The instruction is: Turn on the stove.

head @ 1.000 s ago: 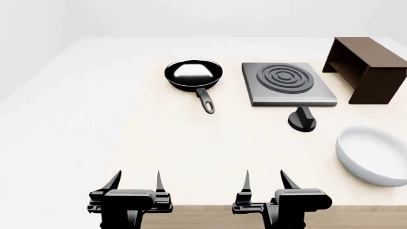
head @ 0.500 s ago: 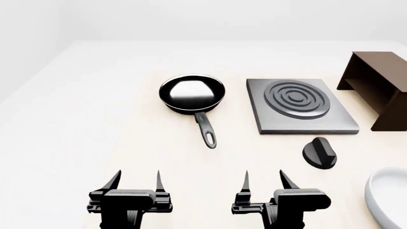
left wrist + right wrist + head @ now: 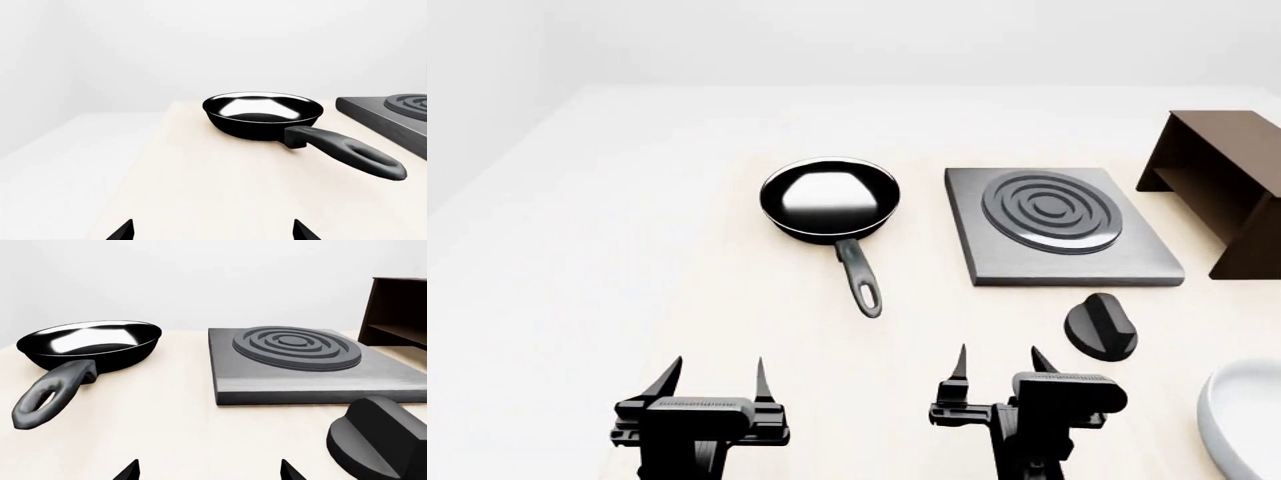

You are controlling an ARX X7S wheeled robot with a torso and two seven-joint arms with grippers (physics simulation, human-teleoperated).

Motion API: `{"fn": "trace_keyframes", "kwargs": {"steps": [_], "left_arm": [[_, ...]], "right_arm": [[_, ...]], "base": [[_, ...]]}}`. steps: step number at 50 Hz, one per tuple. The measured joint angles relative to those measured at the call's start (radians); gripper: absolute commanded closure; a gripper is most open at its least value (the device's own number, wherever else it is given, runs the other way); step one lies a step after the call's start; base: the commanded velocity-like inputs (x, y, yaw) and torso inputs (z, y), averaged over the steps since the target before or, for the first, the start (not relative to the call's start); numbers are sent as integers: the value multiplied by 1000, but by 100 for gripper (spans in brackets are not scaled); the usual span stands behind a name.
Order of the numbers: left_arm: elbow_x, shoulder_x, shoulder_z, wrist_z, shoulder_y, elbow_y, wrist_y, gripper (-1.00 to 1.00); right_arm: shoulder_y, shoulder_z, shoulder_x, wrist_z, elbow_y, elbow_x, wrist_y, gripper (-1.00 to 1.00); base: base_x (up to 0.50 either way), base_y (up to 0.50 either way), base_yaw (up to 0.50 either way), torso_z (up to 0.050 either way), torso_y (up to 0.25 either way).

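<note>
Head view, pale wood table (image 3: 694,300) in white room, both claws spread, stove (image 3: 1057,225) and knob (image 3: 1101,325) beyond right claw (image 3: 1004,362), pan (image 3: 827,200) beyond left claw (image 3: 714,372).

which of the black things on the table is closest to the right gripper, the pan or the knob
The knob. It sits just ahead and to the outside of the right gripper, in front of the stove plate. The frying pan lies farther away, toward the left.

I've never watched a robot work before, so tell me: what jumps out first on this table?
Most striking is the glossy black frying pan near the left edge of the pale table, its handle pointing toward the robot. To its right lies the flat grey metal stove plate with dark concentric rings, a small round black knob just in front. Two open black grippers, left and right, wait at the near edge.
</note>
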Motion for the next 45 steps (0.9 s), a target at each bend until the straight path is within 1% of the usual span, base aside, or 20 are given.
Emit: {"fn": "trace_keyframes", "kwargs": {"steps": [12,23,45], "left_arm": [[-4,-4,9,-6,-3,-7,1,-100],[-8,-8,16,-11,-7,-12,3,-100],[-14,-15,30,-22,-13,-22,6,-100]], "right_arm": [[101,33,5,11,132,23,17,-100],[163,54,14,15,210,39,23,-100],[299,90,33,17,456,52,-29,-100]], "base": [[0,0,0,0,0],[0,0,0,0,0],[0,0,0,0,0]]}}
